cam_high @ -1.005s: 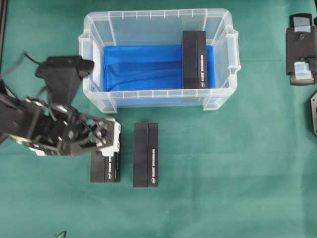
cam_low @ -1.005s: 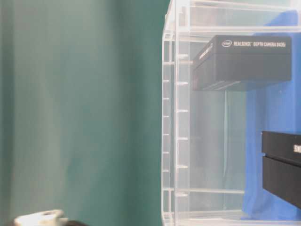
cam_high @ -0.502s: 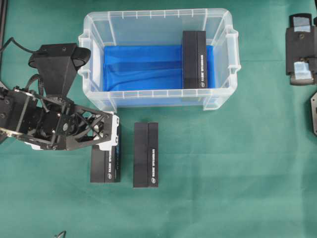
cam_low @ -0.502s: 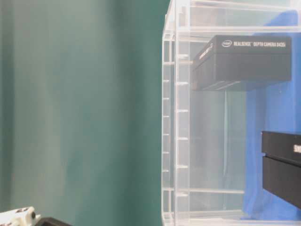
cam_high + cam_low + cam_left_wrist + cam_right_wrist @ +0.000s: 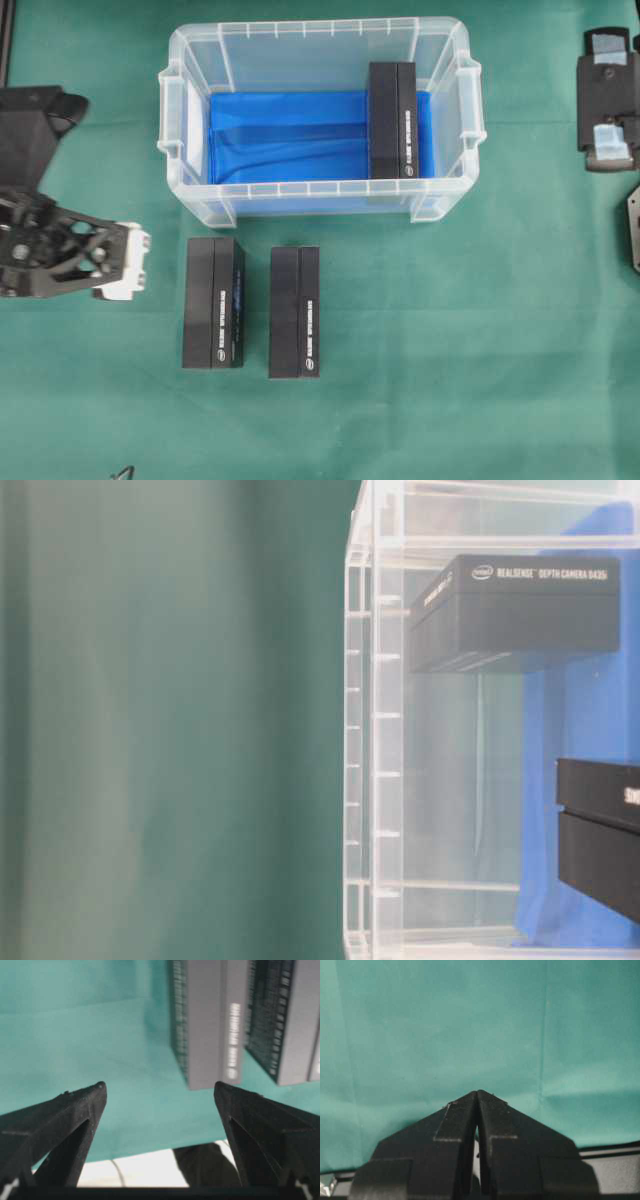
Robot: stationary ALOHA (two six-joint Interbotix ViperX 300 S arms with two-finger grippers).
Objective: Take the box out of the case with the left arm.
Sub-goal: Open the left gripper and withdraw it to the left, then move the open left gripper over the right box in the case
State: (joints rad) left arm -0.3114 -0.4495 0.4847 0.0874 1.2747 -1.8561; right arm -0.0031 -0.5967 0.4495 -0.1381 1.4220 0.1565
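From overhead we see the clear plastic case (image 5: 190, 100) standing on the green-covered bench (image 5: 480, 330), a blue sheet (image 5: 285, 135) lining its bottom. One black box (image 5: 392, 120) lies inside, against the right end of the case, its long axis running from the far wall to the near wall, white lettering along its right-hand strip. From table level we look through the ribbed side wall of the case (image 5: 375, 730) at this box (image 5: 515, 610), whose side reads "RealSense Depth Camera D435".

Two more black boxes lie on the bench in front of the case, outside it. The left box (image 5: 212, 302) and the right box (image 5: 294, 312) sit side by side, apart from each other, both with their long axes parallel to the box in the case.

The left arm (image 5: 45, 240) sits at the left edge of the overhead view, clear of the left box. In its wrist view we see the left gripper (image 5: 160, 1091) with its fingers (image 5: 75, 1110) spread wide and nothing between them; the ends of the two bench boxes lie ahead of it on the cloth.

The right arm (image 5: 608, 100) rests at the far right edge, well apart from the case. Its wrist view shows the right gripper (image 5: 477, 1095) with fingers pressed together over bare green cloth, holding nothing.
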